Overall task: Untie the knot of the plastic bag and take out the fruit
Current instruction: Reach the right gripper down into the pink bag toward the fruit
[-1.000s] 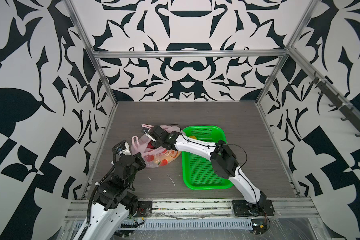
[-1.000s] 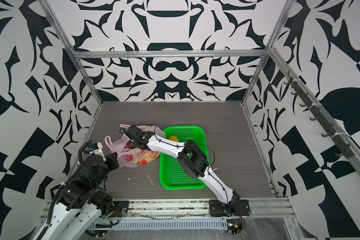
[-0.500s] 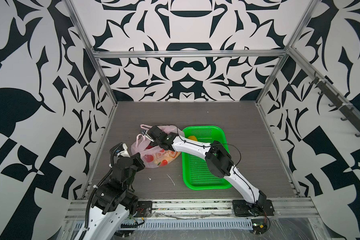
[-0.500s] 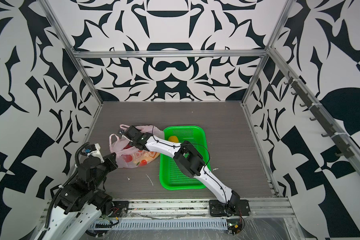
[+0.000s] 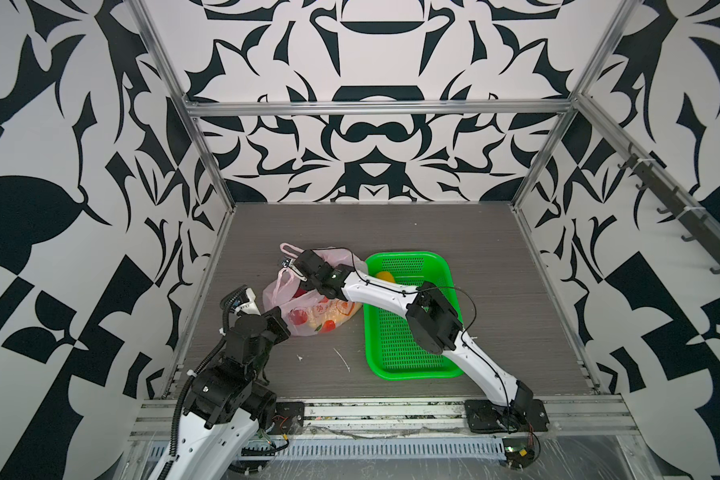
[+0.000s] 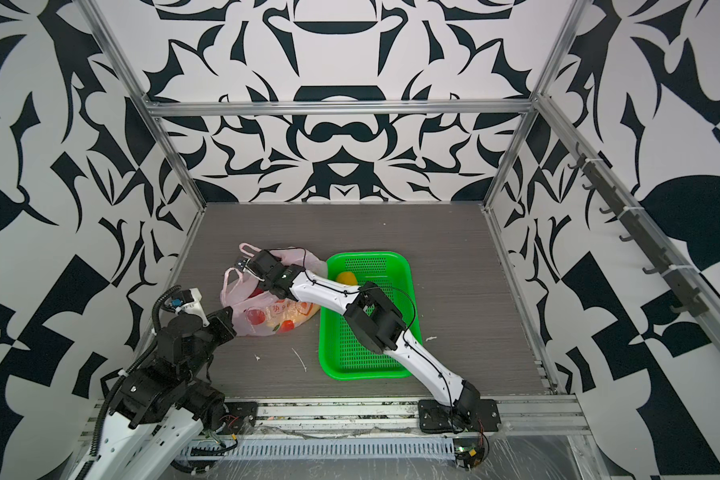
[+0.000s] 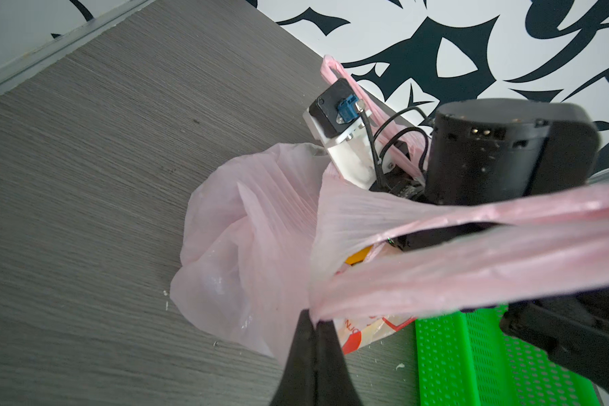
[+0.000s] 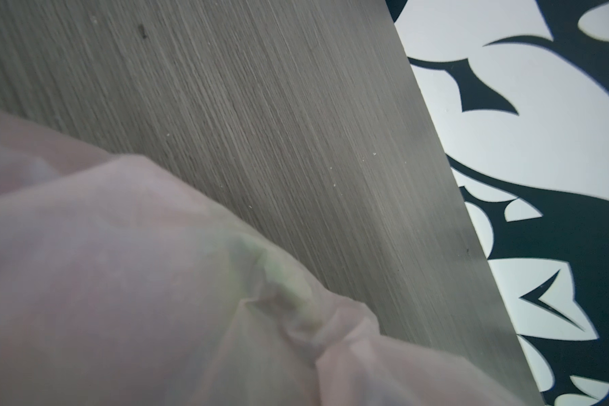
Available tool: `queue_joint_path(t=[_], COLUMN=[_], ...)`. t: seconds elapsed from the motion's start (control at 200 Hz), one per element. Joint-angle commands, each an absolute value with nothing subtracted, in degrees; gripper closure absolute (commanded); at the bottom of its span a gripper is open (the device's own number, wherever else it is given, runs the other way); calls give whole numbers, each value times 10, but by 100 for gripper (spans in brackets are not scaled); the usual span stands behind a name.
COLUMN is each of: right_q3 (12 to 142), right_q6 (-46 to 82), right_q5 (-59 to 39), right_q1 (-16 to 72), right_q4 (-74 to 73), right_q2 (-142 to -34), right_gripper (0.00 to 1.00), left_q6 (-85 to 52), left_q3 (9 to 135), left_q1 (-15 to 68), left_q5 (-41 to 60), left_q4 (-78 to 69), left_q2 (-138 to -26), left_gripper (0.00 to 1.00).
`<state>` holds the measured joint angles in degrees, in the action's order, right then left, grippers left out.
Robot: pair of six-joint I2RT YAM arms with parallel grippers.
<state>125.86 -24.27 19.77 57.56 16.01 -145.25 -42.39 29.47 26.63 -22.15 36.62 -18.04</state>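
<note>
Plastic bag (image 5: pixel 308 318) on table (image 5: pixel 495 249), left of centre, just beside left rim of green basket (image 5: pixel 408 368).

Left gripper (image 7: pixel 313 325) at bag's near-left edge — fingers pressed together on pink handle strip (image 7: pixel 471 267), strip drawn taut.

Right gripper (image 5: pixel 308 270) reaches across from right, pointing down into bag's open mouth on far side. Fingertips buried in plastic — half open and closing, cannot tell whether anything is held.

Yellow fruit (image 5: pixel 384 275) lies at far end of basket.
</note>
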Motion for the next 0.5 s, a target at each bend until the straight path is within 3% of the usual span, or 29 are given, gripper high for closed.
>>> queue_joint_path(t=[0.0, 0.225, 0.495], right_q3=[1259, 1187, 1119], right_q6=[-242, -229, -223], right_q5=[204, 175, 163], right_q1=[565, 567, 577], right_q4=[169, 148, 131], right_q2=[-1434, -1368, -1315], right_gripper=[58, 73, 79], left_q6=[-431, -442, -437], left_q3=[277, 252, 242], left_q1=[265, 265, 265], left_q5=[-250, -279, -320], left_q4=[356, 298, 261], left_q2=[-178, -209, -217], left_gripper=[100, 100, 100])
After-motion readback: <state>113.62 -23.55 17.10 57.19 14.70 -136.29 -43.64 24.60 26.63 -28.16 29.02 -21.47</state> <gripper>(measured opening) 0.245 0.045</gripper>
